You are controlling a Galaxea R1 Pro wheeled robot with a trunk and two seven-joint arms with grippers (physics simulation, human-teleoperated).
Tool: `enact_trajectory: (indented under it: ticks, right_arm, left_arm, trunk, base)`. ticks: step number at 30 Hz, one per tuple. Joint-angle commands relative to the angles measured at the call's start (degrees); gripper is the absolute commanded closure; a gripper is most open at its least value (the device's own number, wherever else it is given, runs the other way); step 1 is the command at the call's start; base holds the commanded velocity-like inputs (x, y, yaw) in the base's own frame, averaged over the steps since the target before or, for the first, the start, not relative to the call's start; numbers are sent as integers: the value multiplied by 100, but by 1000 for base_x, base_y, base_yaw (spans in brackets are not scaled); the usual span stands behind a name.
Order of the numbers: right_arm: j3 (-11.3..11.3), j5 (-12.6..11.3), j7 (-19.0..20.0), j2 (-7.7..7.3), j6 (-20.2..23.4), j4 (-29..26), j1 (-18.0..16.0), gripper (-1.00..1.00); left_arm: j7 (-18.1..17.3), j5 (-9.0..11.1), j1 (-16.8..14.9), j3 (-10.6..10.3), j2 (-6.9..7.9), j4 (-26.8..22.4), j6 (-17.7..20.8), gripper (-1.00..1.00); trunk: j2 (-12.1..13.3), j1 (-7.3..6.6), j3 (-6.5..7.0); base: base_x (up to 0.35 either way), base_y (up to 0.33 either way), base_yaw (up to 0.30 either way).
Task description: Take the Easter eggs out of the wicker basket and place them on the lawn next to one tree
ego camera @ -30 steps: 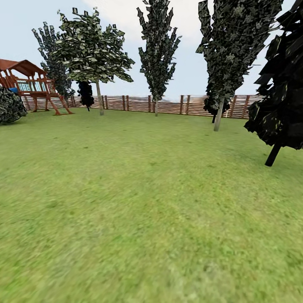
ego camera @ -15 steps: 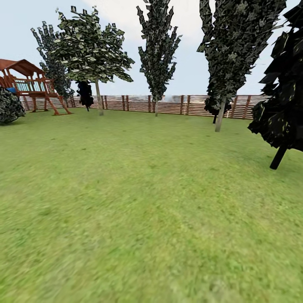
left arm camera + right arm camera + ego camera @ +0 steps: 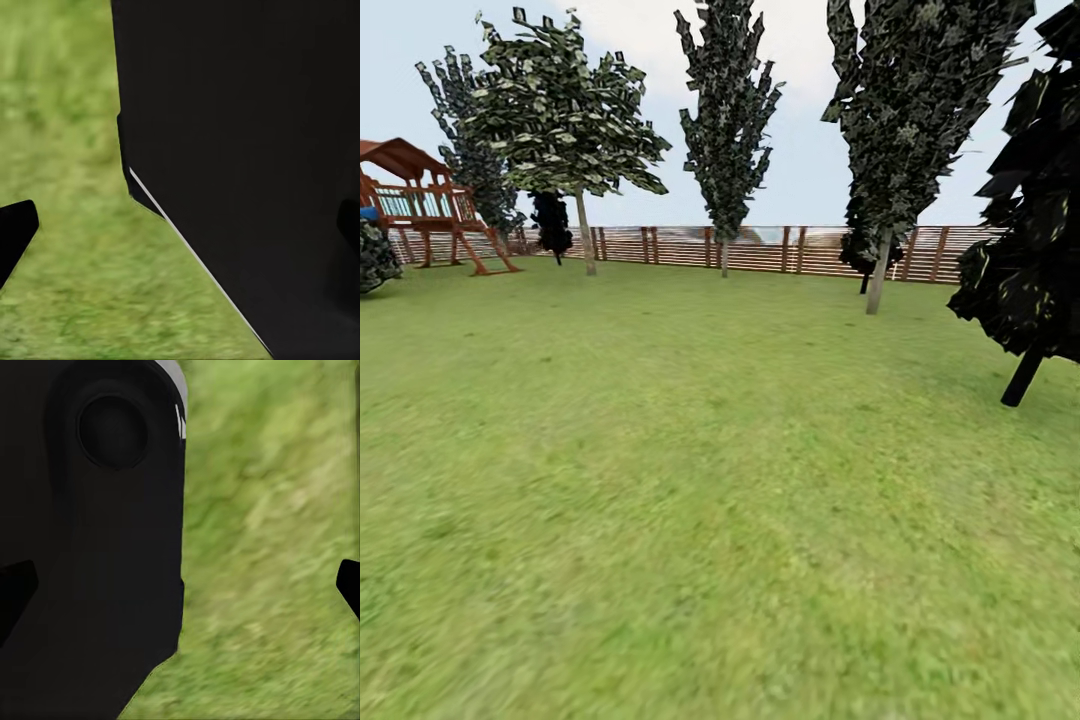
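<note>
A black robot body (image 3: 247,150) hides much of both wrist views. Mottled lawn (image 3: 690,480) runs to thin-trunked trees (image 3: 877,270) (around one o'clock). Both pincers' fingertips stand apart, empty.

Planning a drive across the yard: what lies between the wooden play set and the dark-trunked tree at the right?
In the head view, bare lawn runs from the play set to that tree; other trunks stand farther back by the fence.

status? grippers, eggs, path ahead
Grippers: fingertips wide apart in both wrist views, nothing between them. Lawn ahead, nearest tree front-right. Fence beyond; play set far left.
</note>
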Motion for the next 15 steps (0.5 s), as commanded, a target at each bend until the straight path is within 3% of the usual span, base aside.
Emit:
enact_trajectory:
  ticks: [1, 15]
  right_arm:
    - [3, 26, -23, 2, 3, 13, -8, -100]
    - [3, 24, -23, 2, 3, 13, -8, -100]
  left_arm:
    - [-2, -2, 1, 1, 1, -3, 2, -100]
    - [-2, -2, 4, 1, 1, -3, 2, -100]
  trunk:
    - [-2, 3, -4]
    - [-2, 3, -4]
  base:
    - [336, 0, -187]
    - [335, 0, -19]
